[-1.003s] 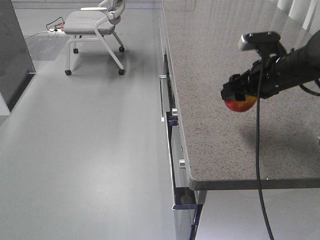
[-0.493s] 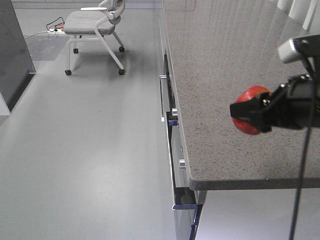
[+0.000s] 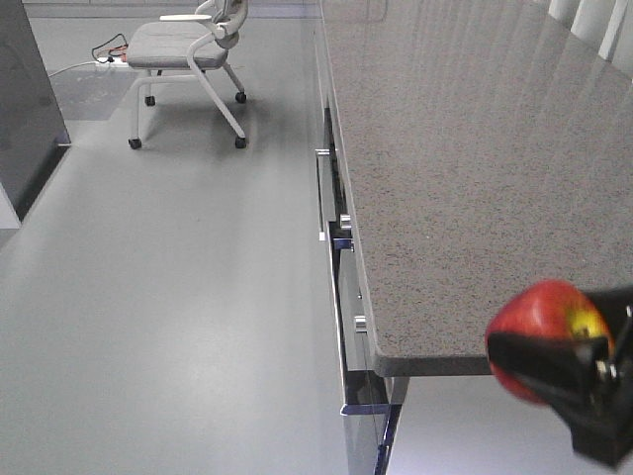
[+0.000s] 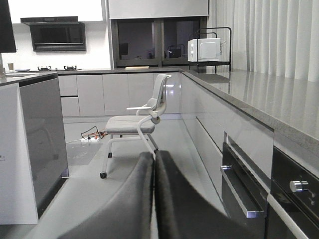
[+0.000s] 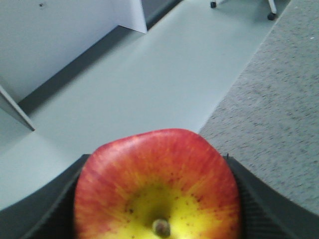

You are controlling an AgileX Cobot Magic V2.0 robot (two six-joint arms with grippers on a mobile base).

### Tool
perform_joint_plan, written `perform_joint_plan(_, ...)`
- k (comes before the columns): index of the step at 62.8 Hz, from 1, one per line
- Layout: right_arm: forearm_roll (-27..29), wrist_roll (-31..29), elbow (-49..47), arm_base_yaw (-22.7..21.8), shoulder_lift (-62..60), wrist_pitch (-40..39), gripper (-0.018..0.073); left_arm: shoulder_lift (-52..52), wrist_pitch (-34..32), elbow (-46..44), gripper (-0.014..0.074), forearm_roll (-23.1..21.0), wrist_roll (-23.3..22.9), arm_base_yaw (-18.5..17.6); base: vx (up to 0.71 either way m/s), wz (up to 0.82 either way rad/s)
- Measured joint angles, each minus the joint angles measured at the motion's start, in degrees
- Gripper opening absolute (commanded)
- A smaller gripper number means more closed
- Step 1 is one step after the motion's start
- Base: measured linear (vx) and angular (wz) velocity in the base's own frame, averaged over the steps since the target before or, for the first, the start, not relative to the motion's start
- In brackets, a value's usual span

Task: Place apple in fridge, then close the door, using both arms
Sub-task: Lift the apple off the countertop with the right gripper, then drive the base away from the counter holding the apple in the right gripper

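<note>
Noted apple (image 3: 547, 332) at 4 o'clock of the front view, held in the air, overlapping the near edge of the counter (image 3: 475, 148). Found it clamped between right fingers (image 3: 554, 361), black, one crossing its lower face. Could not see any part of it resting on the counter.

In right wrist view, saw apple (image 5: 157, 184) filling 6 o'clock, stem dimple toward the lens, yellow around the stem, red above. Saw right fingers (image 5: 271, 204) pressed on both flanks, at 4 and 8 o'clock. Beyond it, logged grey floor (image 5: 164, 74) at 12 o'clock and speckled counter (image 5: 284, 109) at 3 o'clock.

In left wrist view, found left fingers (image 4: 132, 204) at 6 o'clock, closed flat against each other, nothing between them.

Logged chair (image 3: 188, 45) at 11 o'clock on the floor, well apart from the apple. Logged dark grey panel (image 3: 25, 99) at 9 o'clock edge; could not tell whether fridge or cabinet, inside hidden. Spotted black wire rack (image 4: 209, 47) at 1 o'clock on the far counter, holding a white microwave (image 4: 203, 50). Noted oven front (image 4: 294, 199) with knob under the counter at 4 o'clock.
</note>
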Motion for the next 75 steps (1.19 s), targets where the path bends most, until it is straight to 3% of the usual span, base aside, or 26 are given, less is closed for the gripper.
perform_joint_plan(25,3.27,0.84,8.49,0.0,-15.13,4.54,0.0422,0.0,0.0,0.0,-0.0006,0.0,0.0,0.0,0.0,0.0)
perform_joint_plan(50,5.16,0.89,8.56,0.0,-16.87,10.16,0.0422,0.0,0.0,0.0,-0.0006,0.0,0.0,0.0,0.0,0.0)
perform_joint_plan(75,5.16,0.89,8.56,0.0,-16.87,10.61,0.0422,0.0,0.0,0.0,-0.0006,0.0,0.0,0.0,0.0,0.0)
